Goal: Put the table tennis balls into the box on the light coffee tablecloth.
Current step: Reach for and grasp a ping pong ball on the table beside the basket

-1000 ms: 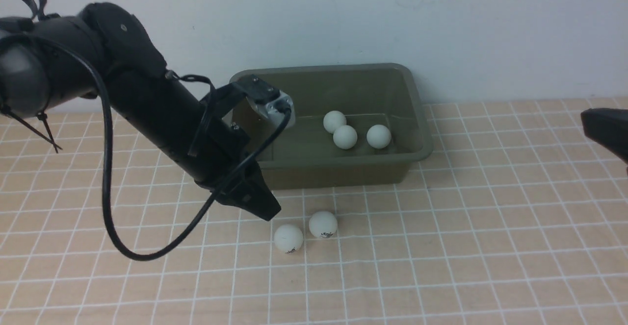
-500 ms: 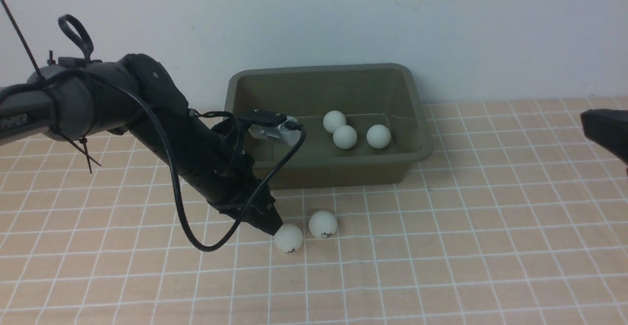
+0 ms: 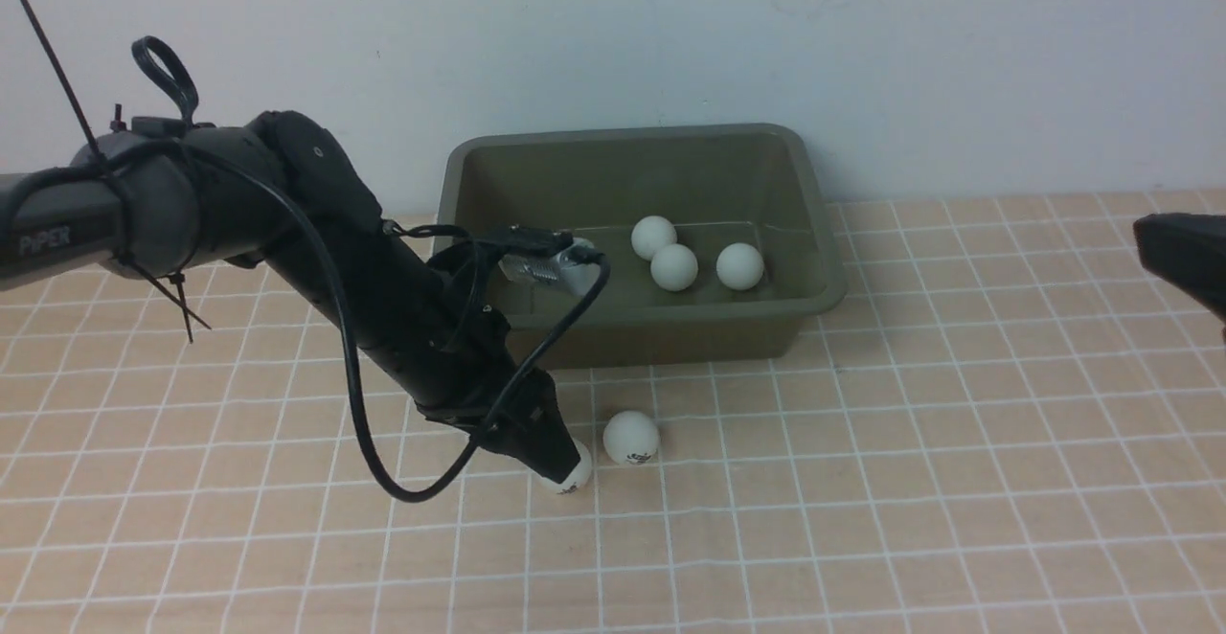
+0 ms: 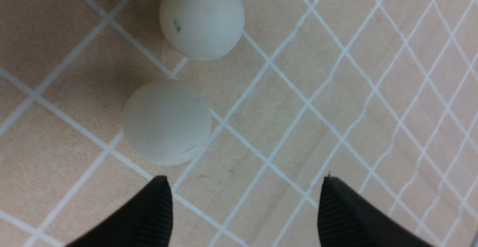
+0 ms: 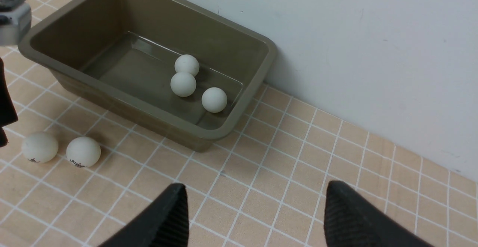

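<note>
Left wrist view only: left gripper (image 4: 244, 181) fingers spread wide, nothing between them. Loose ball A (image 4: 167, 122) lies just ahead of one fingertip, off to that side of the gap, not gripped; contact cannot be told. Loose ball B (image 4: 202, 17) sits just beyond A, narrow gap between them. Front view hides all this: gripper tip covers part of A, finger spread unreadable there. Right wrist view: right gripper (image 5: 255, 191) fingers likewise spread, empty, over bare cloth, well apart from the box (image 5: 239, 120), off its right end.

Surface: light coffee tablecloth (image 3: 958, 471), white grid, slight ripples. Plain white wall (image 3: 862, 40) directly behind the box.

Positions rel. to the box: three balls (image 3: 673, 267) inside on the floor, right half; two touching or nearly, third just beside. A and B on the cloth just in front of the near wall, A left of centre, B approx. centre. Left gripper at A, same side of the box.
</note>
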`<state>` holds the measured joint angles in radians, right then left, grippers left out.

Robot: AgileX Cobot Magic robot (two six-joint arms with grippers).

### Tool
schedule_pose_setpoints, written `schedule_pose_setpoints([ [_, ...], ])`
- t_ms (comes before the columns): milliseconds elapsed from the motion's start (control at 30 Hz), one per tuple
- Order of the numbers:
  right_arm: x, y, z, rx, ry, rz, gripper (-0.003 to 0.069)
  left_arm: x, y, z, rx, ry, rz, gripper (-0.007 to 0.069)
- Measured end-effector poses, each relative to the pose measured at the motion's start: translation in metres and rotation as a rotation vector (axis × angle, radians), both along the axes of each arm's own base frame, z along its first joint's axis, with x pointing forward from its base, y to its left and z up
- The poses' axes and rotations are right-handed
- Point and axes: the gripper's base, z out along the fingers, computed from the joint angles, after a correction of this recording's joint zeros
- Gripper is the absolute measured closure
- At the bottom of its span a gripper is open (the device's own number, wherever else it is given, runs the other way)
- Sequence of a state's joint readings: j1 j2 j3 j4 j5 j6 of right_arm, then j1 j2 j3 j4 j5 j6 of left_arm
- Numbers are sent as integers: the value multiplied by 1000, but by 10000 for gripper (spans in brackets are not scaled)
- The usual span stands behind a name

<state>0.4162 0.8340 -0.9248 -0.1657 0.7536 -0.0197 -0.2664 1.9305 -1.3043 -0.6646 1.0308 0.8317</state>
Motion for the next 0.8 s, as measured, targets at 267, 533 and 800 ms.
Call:
schedule_pose_setpoints([
  [267,0,0,0,0,0,0,209,-11,-41,-9,225,-187,-99,189],
  [533,0,0,-1,-3,7,-1,209,-9,-45,-10,295,-238,-61,188],
  [800,0,0,-1,-4,10,-2,209,-3,-46,-10,284,-299,-35,187],
])
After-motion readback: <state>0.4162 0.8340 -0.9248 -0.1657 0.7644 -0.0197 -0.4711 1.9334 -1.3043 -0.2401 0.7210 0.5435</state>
